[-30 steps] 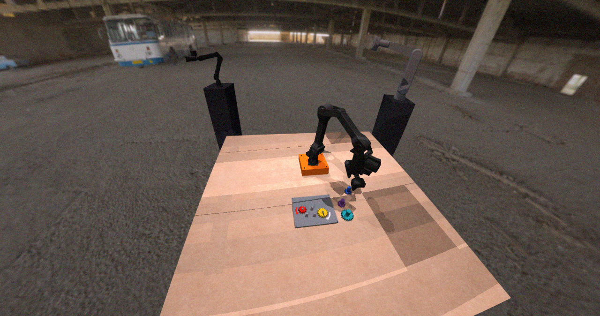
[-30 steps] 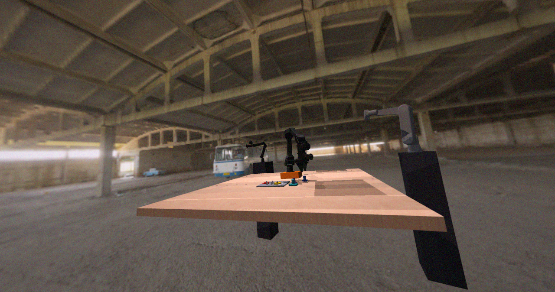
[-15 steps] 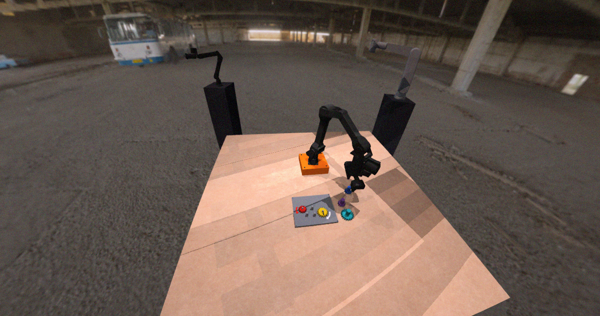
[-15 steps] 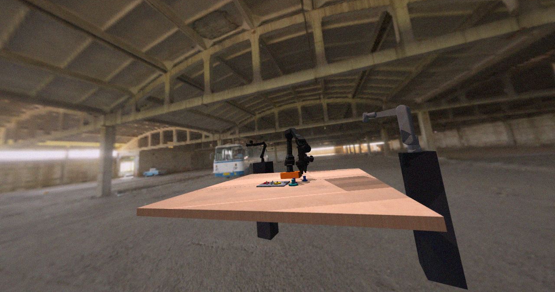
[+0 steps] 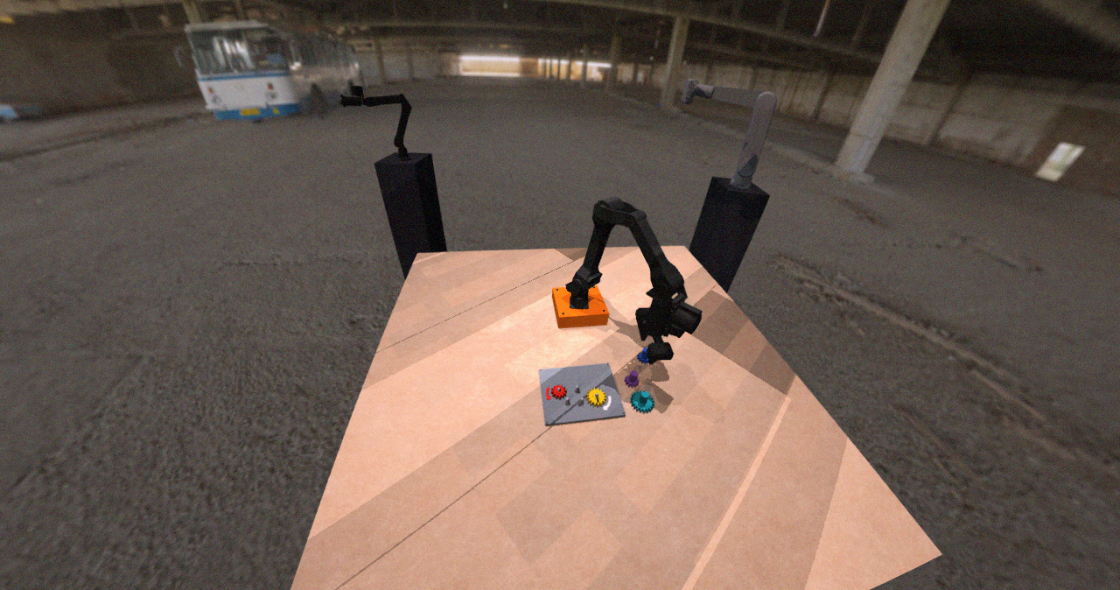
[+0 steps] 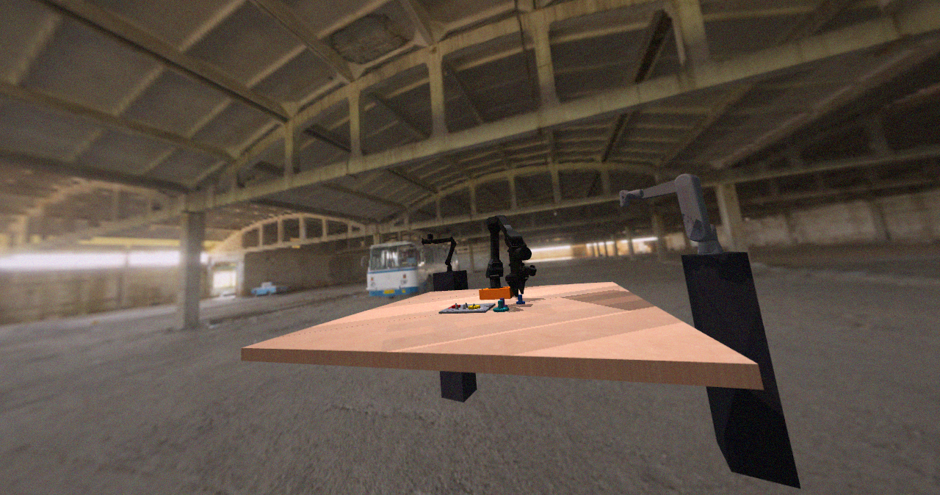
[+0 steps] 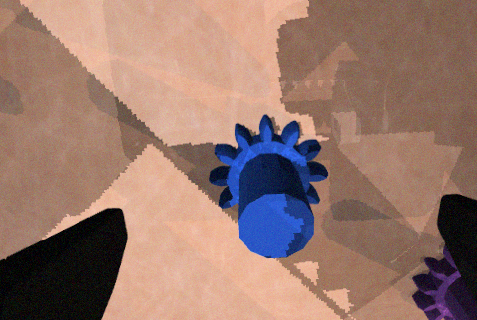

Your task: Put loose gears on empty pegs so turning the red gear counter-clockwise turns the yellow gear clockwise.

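Black, angular arm [image 5: 647,243] [image 6: 495,249]; black fingers.

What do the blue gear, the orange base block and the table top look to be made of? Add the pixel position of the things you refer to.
Blue gear [image 5: 643,356] [image 6: 520,300] [image 7: 268,176]: probably matte plastic; even color, faceted knob, no metallic glint.
Orange base block [image 5: 582,319] [image 6: 495,293]: painted metal or plastic, unclear which; flat solid color, small dark dots on top.
Table top [image 5: 470,446] [image 6: 499,354]: perhaps wood or laminate; pinkish-tan, faint mottling, browner front edge.

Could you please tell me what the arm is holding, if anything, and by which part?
Nothing is held: the jaws stand open, one on each side of the blue gear, with a gap between each and its upright knob.
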Controlling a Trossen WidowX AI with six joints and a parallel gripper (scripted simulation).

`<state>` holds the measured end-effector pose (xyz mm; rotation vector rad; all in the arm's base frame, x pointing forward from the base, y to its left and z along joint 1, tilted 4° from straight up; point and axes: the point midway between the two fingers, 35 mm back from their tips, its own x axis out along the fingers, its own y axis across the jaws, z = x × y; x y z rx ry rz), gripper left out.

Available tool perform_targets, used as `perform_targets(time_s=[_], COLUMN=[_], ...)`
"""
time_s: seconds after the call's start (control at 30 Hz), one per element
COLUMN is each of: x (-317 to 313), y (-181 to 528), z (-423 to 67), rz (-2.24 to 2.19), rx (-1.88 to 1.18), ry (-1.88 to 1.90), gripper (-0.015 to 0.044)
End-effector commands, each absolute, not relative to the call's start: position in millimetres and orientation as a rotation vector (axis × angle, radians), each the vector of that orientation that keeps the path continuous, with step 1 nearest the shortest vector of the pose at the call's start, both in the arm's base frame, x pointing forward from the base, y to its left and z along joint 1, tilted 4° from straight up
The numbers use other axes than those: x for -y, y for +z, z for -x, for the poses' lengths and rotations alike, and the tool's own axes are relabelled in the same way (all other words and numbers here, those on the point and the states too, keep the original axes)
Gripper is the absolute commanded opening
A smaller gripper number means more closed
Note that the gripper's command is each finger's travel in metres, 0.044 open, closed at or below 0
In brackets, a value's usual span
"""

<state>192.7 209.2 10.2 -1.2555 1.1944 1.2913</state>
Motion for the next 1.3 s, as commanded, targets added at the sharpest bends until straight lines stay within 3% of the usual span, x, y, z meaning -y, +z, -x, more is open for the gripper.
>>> perform_targets(time_s=[0.0, 0.37, 0.87, 1.1, 1.27], x=[-208.1, -208.1, -208.1, -208.1, -209.5], y=[1.4, 1.4, 1.4, 1.4, 9.4], z=[-190.3, -190.3, -190.3, -190.3, -192.4], rz=[1.256, 1.256, 1.256, 1.256, 1.256], rx=[-1.206, -1.206, -1.206, -1.206, -1.206], ry=[1.301, 1.301, 1.301, 1.301, 1.301], gripper=[0.0440, 0.0440, 0.0046, 0.0000, 0.0000])
